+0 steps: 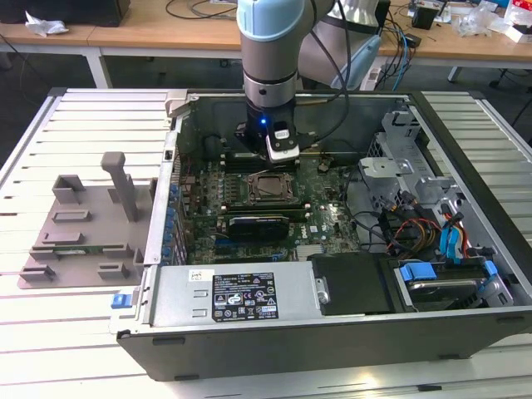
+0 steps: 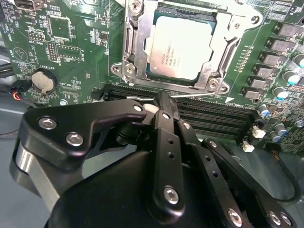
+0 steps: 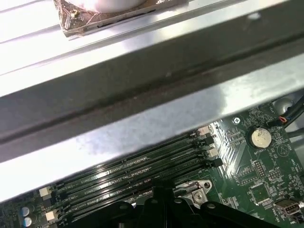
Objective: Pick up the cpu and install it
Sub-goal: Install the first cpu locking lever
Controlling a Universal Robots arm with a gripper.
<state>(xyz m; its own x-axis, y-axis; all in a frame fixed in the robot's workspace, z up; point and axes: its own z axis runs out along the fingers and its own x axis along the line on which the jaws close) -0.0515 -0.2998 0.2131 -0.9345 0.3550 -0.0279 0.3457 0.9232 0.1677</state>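
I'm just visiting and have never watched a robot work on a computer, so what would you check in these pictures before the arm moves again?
1. CPU lies inside the socket frame on the motherboard, second wrist view: ok.
2. CPU sits flat and square in the frame: looks ok; full seating cannot tell.
3. Gripper carries nothing between its fingertips: ok.
4. Gripper is off the CPU, over the memory slots beside the socket: ok.
5. Socket retention parts closed: cannot tell.
6. Loose cables lie toward the exterior view's right, away from the arm: ok.
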